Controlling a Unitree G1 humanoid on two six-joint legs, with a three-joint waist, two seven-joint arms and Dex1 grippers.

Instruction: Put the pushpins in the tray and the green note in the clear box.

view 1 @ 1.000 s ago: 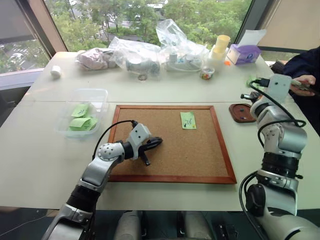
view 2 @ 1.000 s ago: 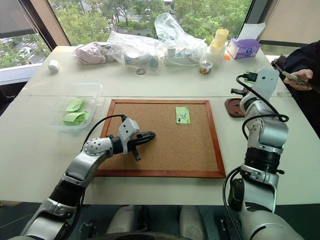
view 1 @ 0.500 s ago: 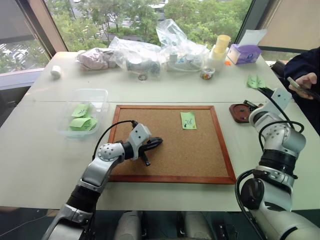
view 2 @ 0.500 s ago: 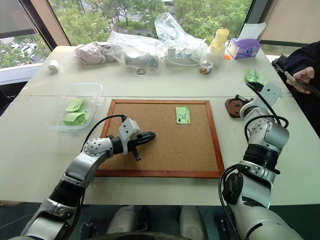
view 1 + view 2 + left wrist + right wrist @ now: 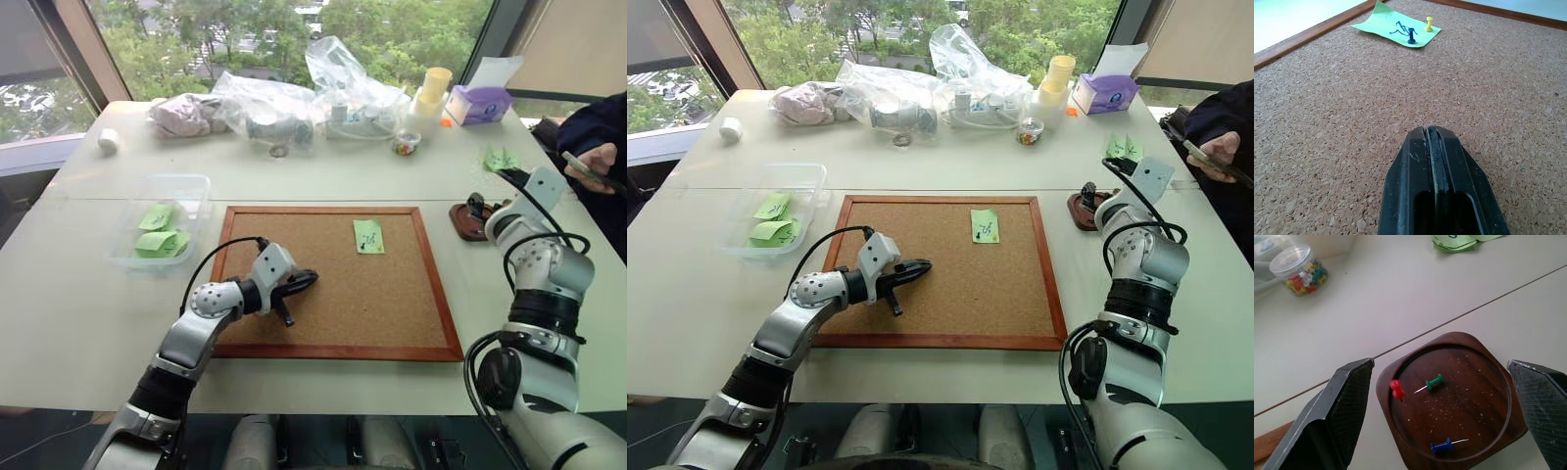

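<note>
Tray (image 5: 1449, 406): you saw three pushpins (image 5: 1435, 382) inside.
Right tool (image 5: 1444, 416): spread above it.
Left tool (image 5: 1436, 191): pressed together.

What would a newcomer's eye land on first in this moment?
The large corkboard in the middle of the table, with one green note pinned near its far edge by a blue pushpin and a yellow pushpin. Next, the right gripper, jaws wide open above the dark tray, where red, green and blue pins lie. The left gripper rests shut on the cork.
</note>
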